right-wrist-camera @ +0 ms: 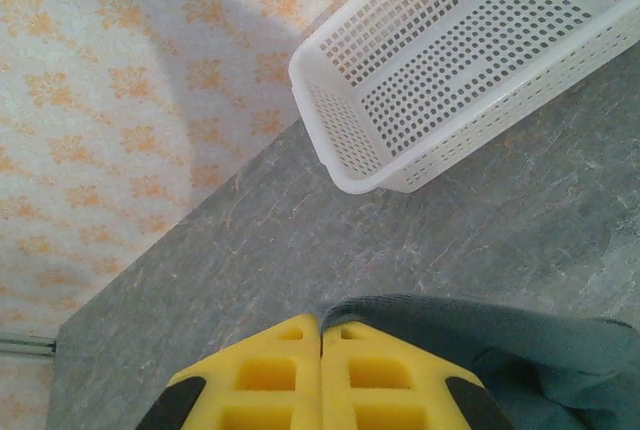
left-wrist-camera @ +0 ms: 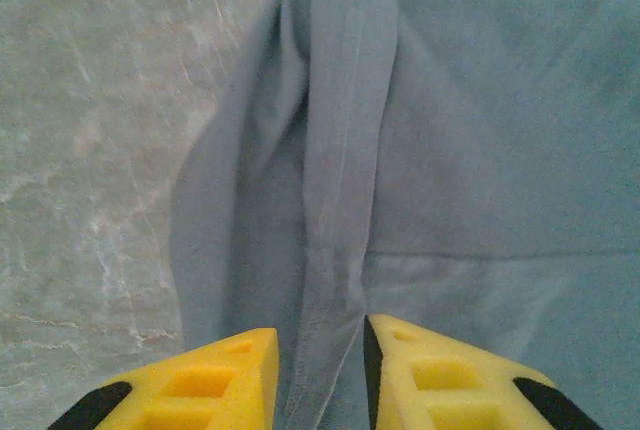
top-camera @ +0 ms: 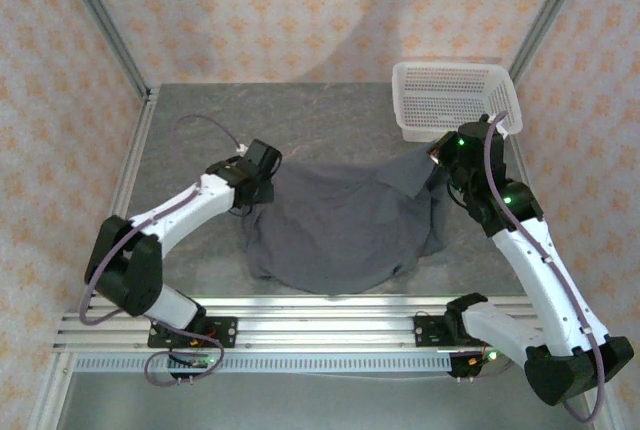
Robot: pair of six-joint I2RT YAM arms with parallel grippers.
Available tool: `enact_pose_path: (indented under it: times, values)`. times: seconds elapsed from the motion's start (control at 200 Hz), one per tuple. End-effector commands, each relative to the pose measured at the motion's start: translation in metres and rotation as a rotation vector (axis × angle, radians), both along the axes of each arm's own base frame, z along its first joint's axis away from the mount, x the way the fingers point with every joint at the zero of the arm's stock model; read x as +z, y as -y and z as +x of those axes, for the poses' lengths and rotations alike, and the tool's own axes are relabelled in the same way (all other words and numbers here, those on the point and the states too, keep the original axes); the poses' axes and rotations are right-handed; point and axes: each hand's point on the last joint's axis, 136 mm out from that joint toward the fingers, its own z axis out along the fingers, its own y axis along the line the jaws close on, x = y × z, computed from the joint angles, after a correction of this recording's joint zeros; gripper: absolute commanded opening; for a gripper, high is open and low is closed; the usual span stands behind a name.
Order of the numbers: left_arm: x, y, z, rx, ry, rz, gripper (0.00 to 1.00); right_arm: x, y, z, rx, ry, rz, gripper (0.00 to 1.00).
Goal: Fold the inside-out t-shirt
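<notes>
Patterned walls box in a grey table (top-camera: 200,130), white basket (top-camera: 455,100) at the far right. From the top camera, the t-shirt (top-camera: 340,225) lies mid-table mostly spread out, with a few folds. The left gripper (top-camera: 262,178) is at its left edge. The right gripper (top-camera: 437,157) is at the far right corner, just beside the basket, and the cloth there is lifted towards it. From the left wrist camera, the left gripper (left-wrist-camera: 320,380) is slightly parted, a long bunched hem of the t-shirt (left-wrist-camera: 480,150) running between the fingers. Can't tell if they pinch it yet. From the right wrist camera, the right gripper (right-wrist-camera: 320,335) is pressed fully together on the edge of the t-shirt (right-wrist-camera: 520,350), basket (right-wrist-camera: 450,60) beyond. The step looks like grabbing two edges to spread the shirt. To do it well, close the left gripper on the hem only, not the layers under it, then pull both sides apart evenly and keep clear of the basket. Sleeves, collar and which side faces out are hard to read, and the exact grip point is hidden under the fingers.
</notes>
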Motion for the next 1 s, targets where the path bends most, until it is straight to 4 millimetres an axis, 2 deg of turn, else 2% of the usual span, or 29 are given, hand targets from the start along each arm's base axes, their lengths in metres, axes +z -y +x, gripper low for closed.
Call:
enact_pose_path:
  times: [0.0,0.09,0.18,0.4,0.646,0.821,0.946,0.996]
  values:
    - [-0.021,0.002,0.000,-0.050,-0.067,0.044,0.31,0.006,0.000,-0.002,-0.001,0.027,0.022,0.00]
    - [-0.035,0.008,0.007,-0.061,-0.112,0.054,0.31,0.005,0.000,-0.003,0.001,0.023,0.020,0.00]
    - [-0.044,0.005,0.015,-0.049,-0.112,0.087,0.31,0.006,0.001,-0.004,0.000,0.020,0.014,0.00]
    - [-0.053,0.008,0.025,-0.050,-0.107,0.056,0.29,0.005,0.002,-0.007,0.002,0.017,0.014,0.00]
    - [-0.057,-0.017,0.020,0.002,-0.119,0.104,0.19,0.009,0.001,-0.007,0.003,0.026,0.027,0.00]
    - [-0.061,-0.020,0.018,0.013,-0.126,0.092,0.16,0.011,-0.003,-0.005,0.013,0.028,0.045,0.00]
    - [-0.058,-0.019,0.019,0.019,-0.111,0.072,0.00,0.012,-0.004,-0.005,0.017,0.027,0.051,0.00]
    - [-0.050,-0.018,0.019,0.025,-0.091,0.057,0.00,0.014,-0.004,-0.005,0.018,0.030,0.051,0.00]
